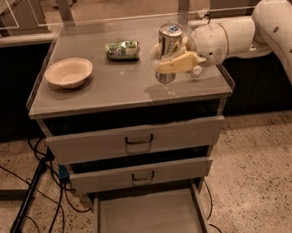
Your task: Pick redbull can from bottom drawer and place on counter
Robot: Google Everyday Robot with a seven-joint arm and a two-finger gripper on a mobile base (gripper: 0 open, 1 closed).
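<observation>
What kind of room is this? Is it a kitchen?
Probably a robot test lab, not a kitchen: a grey metal drawer cabinet, loose cables on a speckled floor, and a robot gripper holding the redbull can over the counter.

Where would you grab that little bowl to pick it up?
Grab the bowl by its thin rim, coming straight down from above. It sits upright and open on the counter, and looks too wide to squeeze across. The gripper is busy, though, holding the redbull can above the counter.
</observation>
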